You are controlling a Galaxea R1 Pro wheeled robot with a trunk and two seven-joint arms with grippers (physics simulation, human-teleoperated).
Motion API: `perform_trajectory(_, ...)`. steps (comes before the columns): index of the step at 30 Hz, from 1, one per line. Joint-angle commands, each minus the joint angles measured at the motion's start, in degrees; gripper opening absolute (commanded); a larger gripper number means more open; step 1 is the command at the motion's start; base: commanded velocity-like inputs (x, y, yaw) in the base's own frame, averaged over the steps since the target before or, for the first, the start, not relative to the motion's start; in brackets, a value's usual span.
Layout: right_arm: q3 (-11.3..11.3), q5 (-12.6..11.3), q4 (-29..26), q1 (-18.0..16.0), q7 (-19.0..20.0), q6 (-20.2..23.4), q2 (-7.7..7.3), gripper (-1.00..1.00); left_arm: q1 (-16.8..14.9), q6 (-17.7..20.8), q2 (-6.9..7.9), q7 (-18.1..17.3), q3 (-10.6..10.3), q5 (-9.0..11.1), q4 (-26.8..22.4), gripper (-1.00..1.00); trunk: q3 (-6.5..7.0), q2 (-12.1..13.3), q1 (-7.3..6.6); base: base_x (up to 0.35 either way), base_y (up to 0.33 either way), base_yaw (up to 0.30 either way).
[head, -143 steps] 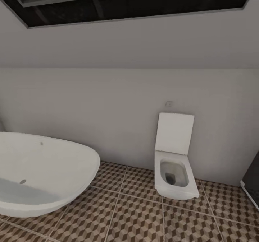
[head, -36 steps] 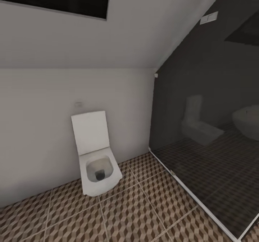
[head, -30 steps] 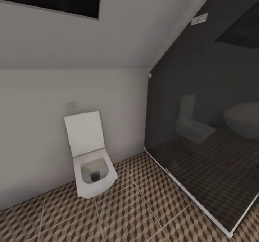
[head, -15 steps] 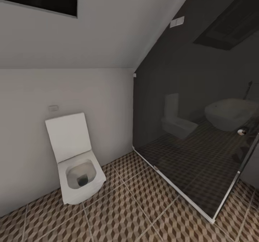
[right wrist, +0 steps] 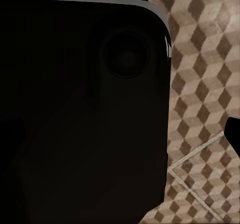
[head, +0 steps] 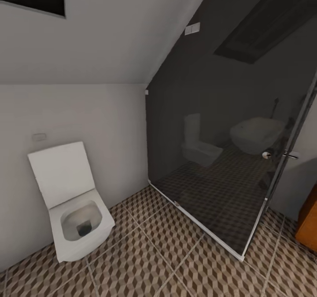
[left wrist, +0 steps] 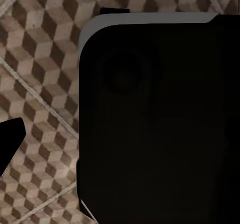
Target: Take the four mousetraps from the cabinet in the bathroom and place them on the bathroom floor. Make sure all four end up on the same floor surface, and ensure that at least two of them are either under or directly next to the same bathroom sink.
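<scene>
The mousetraps and the sink are out of view. An orange-brown wooden corner, apparently the cabinet [head: 308, 220], shows at the right edge of the head view, to the right of a dark glass panel. The bathroom floor [head: 167, 248] of cube-patterned tiles spreads across the foreground. Both wrist views look down at this floor [left wrist: 45, 59] [right wrist: 200, 84] past a large black rounded slab [left wrist: 160, 124] [right wrist: 80, 109]. A black tip, perhaps a finger, pokes in at one edge of each wrist view; whether the jaws are open or shut is not visible.
A white square toilet [head: 75, 209] with its lid up stands against the white wall at the left. A dark glass shower panel [head: 220, 156] with a pale frame runs diagonally across the right half and reflects the toilet and a bathtub. The ceiling slopes down overhead.
The camera has swung to the right: the bathtub has left the picture, the toilet has slid to the left edge, and the glass panel and the orange-brown corner have come in.
</scene>
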Motion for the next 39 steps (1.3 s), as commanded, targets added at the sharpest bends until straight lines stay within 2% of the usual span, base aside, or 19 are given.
perform_trajectory(1,0.0,-0.1,0.0,0.0,0.0,-0.2,0.00,1.00,0.0,-0.1,0.00,0.0,0.1,0.2,0.0,1.00,-0.04,0.0,0.00,0.000,0.000,-0.251)
perform_trajectory(39,0.0,-0.1,0.0,0.0,0.0,-0.2,0.00,1.00,0.0,-0.1,0.00,0.0,0.1,0.2,0.0,1.00,-0.04,0.0,0.00,0.000,0.000,-0.251)
